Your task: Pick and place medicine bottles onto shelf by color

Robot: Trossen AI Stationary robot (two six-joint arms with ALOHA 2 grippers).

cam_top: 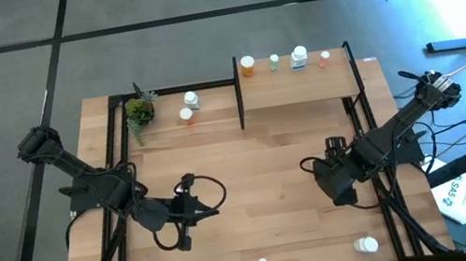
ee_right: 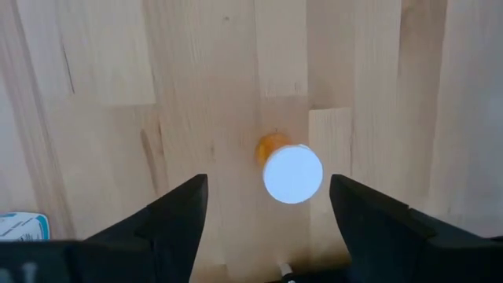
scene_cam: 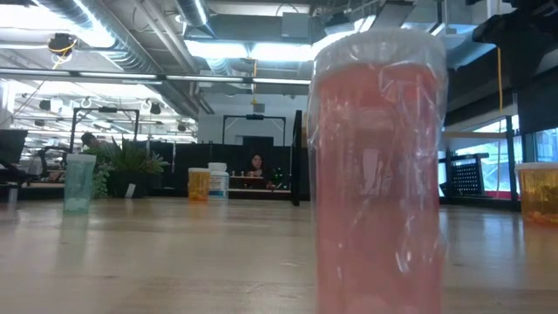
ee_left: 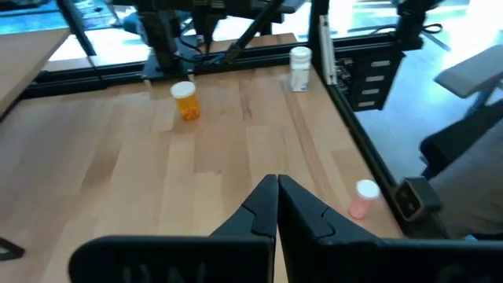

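Orange bottle (ee_right: 289, 169): upright on the tabletop (ee_right: 94, 63), straight below the right pincer (ee_right: 267, 212), between its spread fingers.
Handling: likely light, stiff, smooth plastic; grip the round body just under the white cap.
Left pincer (ee_left: 277, 206): pressed together, empty, waiting above the tabletop.
Views: the high view alone shows the shelf (cam_top: 297, 89) with four bottles; the low view is mostly blocked by a pink bottle (scene_cam: 377, 174).

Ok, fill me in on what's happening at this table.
Medicine bottles are being sorted onto the shelf, which already holds four along its back edge. The right claw hangs open straight above an orange bottle on the table, not yet gripping it. The left claw waits shut, holding nothing.
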